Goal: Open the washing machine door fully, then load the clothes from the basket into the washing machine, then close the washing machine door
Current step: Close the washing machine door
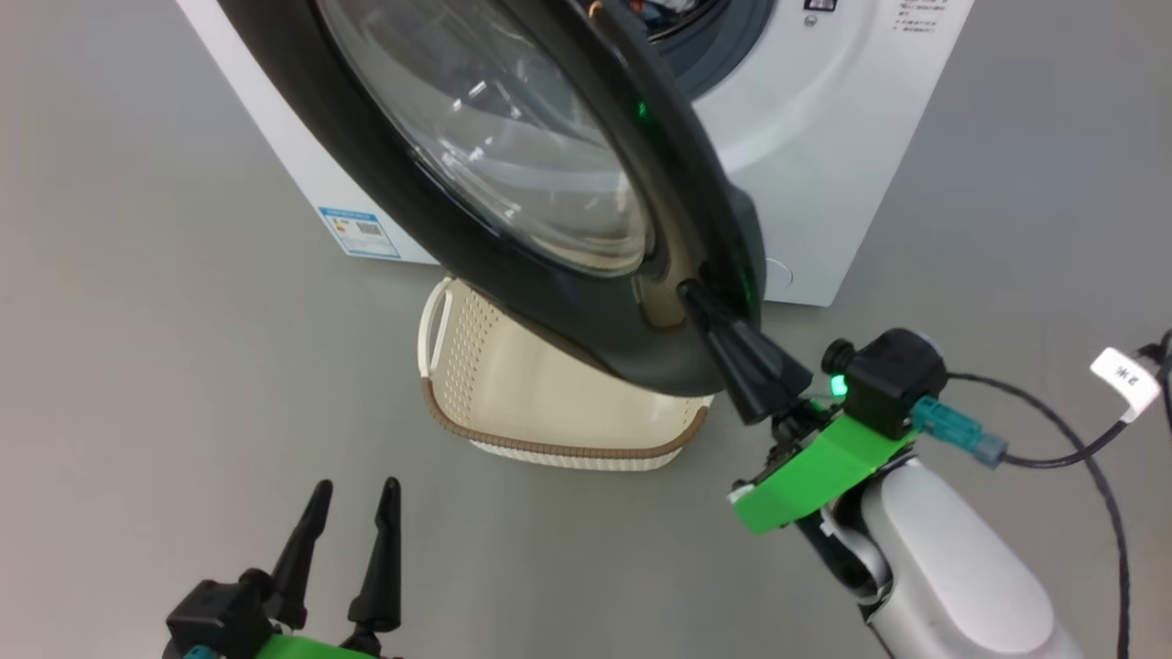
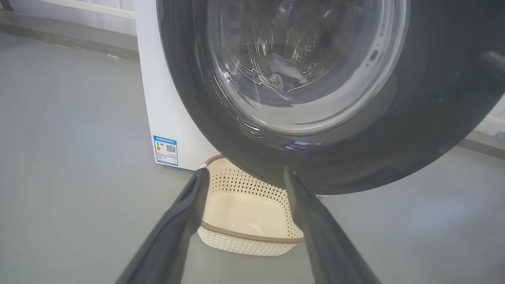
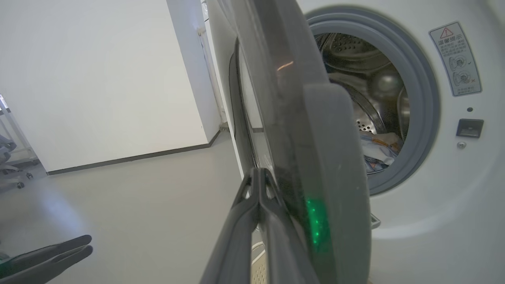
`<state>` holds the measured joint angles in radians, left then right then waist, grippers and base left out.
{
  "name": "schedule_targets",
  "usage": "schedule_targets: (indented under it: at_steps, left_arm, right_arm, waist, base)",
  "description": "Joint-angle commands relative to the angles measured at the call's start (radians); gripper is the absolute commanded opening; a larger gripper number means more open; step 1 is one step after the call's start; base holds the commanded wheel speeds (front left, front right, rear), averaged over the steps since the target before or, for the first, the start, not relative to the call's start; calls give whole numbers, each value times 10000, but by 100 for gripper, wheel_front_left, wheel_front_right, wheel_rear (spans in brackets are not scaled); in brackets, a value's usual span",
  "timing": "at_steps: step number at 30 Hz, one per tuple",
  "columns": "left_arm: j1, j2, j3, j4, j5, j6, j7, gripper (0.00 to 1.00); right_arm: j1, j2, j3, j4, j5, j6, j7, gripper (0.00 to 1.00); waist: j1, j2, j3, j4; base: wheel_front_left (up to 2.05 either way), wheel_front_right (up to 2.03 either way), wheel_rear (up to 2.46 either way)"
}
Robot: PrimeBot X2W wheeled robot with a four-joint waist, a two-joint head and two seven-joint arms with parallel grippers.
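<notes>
At the lower left, the left gripper [image 1: 356, 485] hung released above the grey floor, its fingers spread apart. Just beyond it stood the basket [image 1: 568, 448], partly under the half-swung washing machine door [image 1: 366, 165]. To the right, the right gripper [image 1: 696, 297] was clenched on nothing, its joined fingertips touching the door near its free edge. Behind the door, the clothes [image 3: 378, 152] lay in the drum of the washing machine [image 1: 824, 137].

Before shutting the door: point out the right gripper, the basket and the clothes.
right gripper [image 1: 696, 297], head view, shut fingertips.
basket [image 1: 568, 449], head view, brown front rim.
clothes [image 3: 378, 152], right wrist view, pale blue fabric.
</notes>
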<state>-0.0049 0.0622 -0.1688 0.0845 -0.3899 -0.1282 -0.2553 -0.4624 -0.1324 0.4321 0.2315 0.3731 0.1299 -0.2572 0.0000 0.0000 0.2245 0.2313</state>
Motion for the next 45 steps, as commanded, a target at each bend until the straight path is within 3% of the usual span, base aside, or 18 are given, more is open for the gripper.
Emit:
schedule_targets:
  at_steps: [1,14,28,36,45]
  left_arm:
    - [-358,23,233,-303,11,-25,-65,100]
    - [-712,-103,-53,-653,-80,-25,-65,100]
    - [-1162,-118,-1221,-1574,-758,-25,-65,100]
    - [-1198,-119,-1872,-2007,-1110,-25,-65,100]
    - [-1355,-119,-2042,-2214,-1305,-25,-65,100]
  right_arm:
    - [-389,-38,-80,-283,-64,8,-46,0]
    - [-1517,-917,-687,-457,-191,8,-46,0]
    - [-3374,-2114,-1160,-303,-287,8,-46,0]
    - [-4515,-2843,-1618,243,-288,8,-46,0]
    - [-5487,-3146,-2099,1151,-642,8,-46,0]
  waist:
    - [0,0,248,133]
    - [0,0,1481,621]
    - [0,0,2822,1122]
    - [0,0,3422,1768]
    - [0,0,3515,2062]
  base:
    - [0,0,0]
    - [0,0,0]
    - [0,0,0]
    - [0,0,0]
    - [0,0,0]
